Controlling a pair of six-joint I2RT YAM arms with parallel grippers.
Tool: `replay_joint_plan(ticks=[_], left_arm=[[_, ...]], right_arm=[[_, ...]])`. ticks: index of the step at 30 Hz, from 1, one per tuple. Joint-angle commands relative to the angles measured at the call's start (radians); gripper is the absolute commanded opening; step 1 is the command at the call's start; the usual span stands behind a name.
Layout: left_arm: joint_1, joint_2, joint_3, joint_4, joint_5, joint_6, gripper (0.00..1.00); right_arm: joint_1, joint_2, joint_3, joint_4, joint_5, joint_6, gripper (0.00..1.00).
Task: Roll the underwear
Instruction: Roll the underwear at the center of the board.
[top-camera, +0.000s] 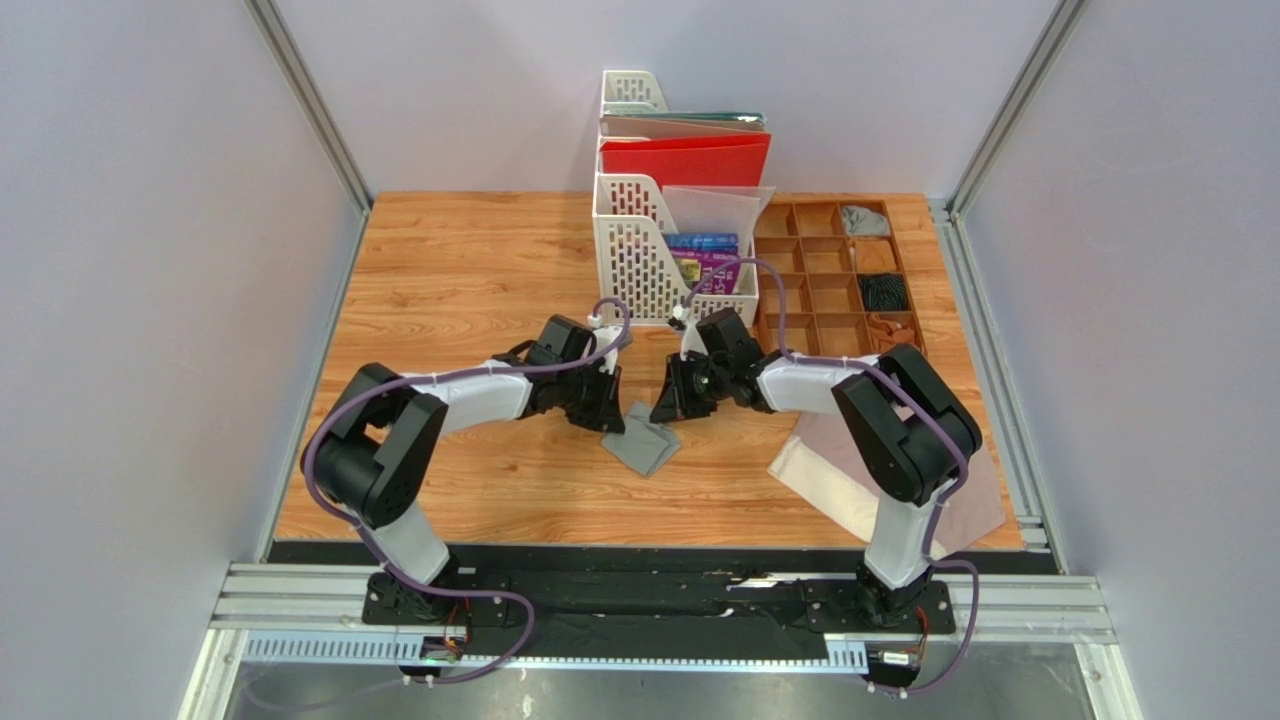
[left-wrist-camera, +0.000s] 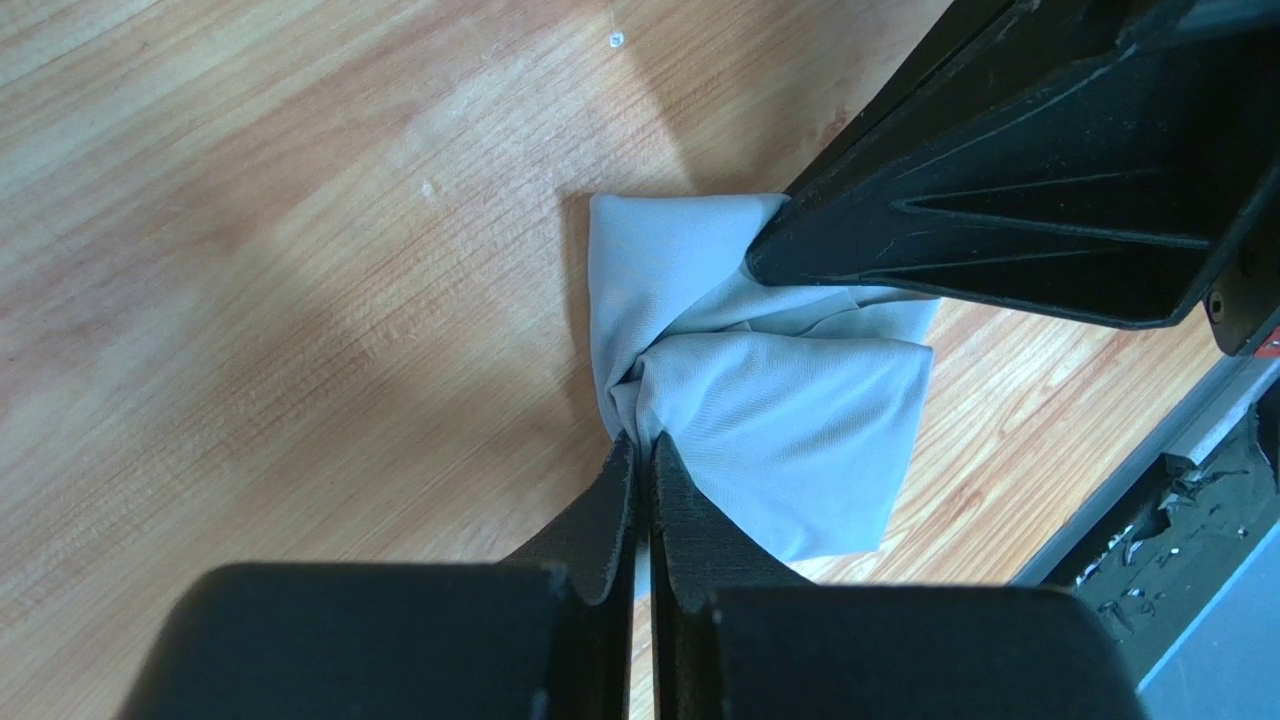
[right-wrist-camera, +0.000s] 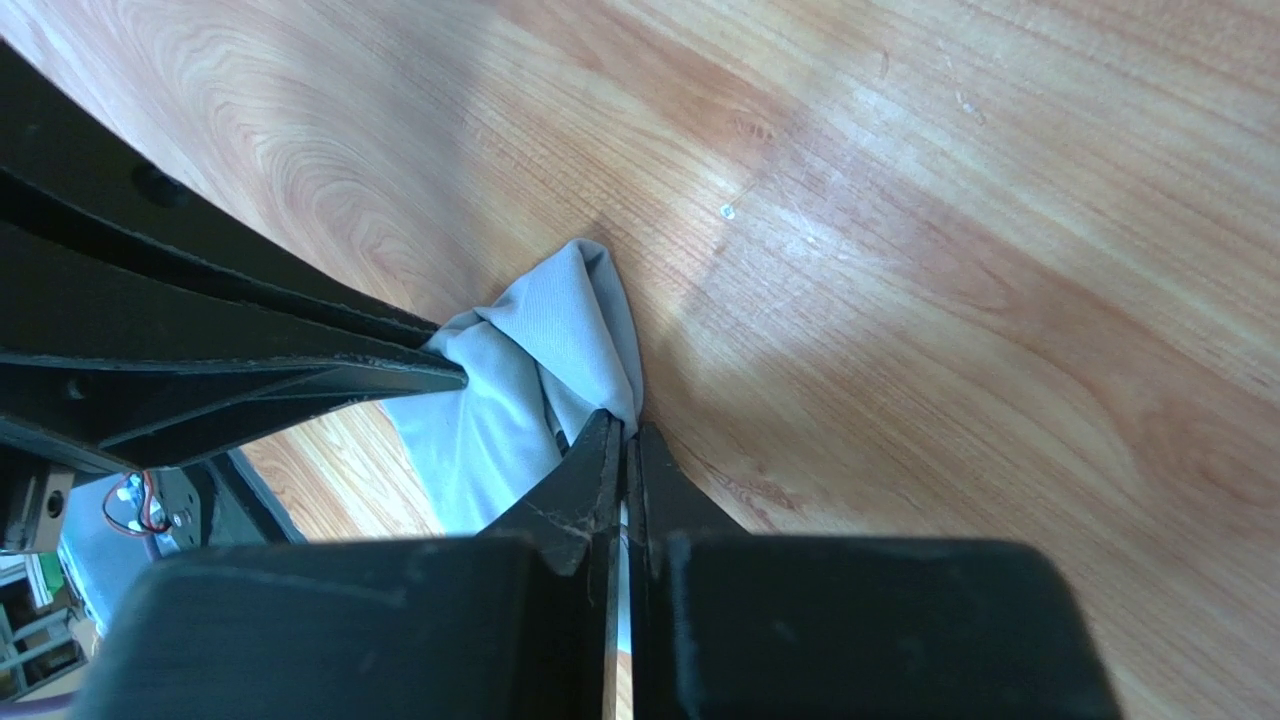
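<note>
Bent inward and tipped down over the light wooden table (top-camera: 451, 270), with the black left gripper (left-wrist-camera: 642, 443) and the black right gripper (right-wrist-camera: 624, 428) close together near its middle. Clamped tight, jaws pressed together, on opposite edges of the plain mid-grey cloth underwear (left-wrist-camera: 766, 405). Lies bunched and creased on the wood between the two pinches. Spread flat well to the right, beneath the right arm: the pale pinkish-beige cloth underwear (top-camera: 842, 458).
</note>
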Motion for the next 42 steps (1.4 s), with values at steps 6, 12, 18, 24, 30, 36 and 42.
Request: replay_joint_plan(ticks=[6, 12, 18, 24, 30, 36, 42], left_arm=[[-0.017, 0.029, 0.048, -0.046, -0.023, 0.016, 0.00], [-0.017, 0.049, 0.065, -0.066, -0.030, 0.001, 0.00], [-0.017, 0.062, 0.073, -0.069, -0.043, -0.022, 0.00], [-0.017, 0.070, 0.074, -0.059, -0.029, -0.039, 0.00], [-0.017, 0.073, 0.071, -0.059, -0.034, -0.033, 0.00], [-0.017, 0.072, 0.065, -0.056, -0.025, -0.027, 0.00], [-0.017, 0.055, 0.051, -0.040, -0.013, -0.017, 0.00]], right_arm=[[0.023, -0.094, -0.027, 0.092, 0.008, 0.020, 0.00], [0.041, -0.107, -0.043, 0.098, 0.001, 0.008, 0.00], [0.061, -0.092, -0.040, 0.076, -0.024, -0.018, 0.00], [0.075, -0.097, -0.043, 0.063, -0.030, -0.038, 0.06], [0.075, -0.121, -0.033, 0.020, -0.073, -0.076, 0.31], [0.075, -0.175, -0.043, -0.077, -0.056, -0.147, 0.40], [0.075, -0.224, -0.047, -0.086, -0.039, -0.152, 0.43]])
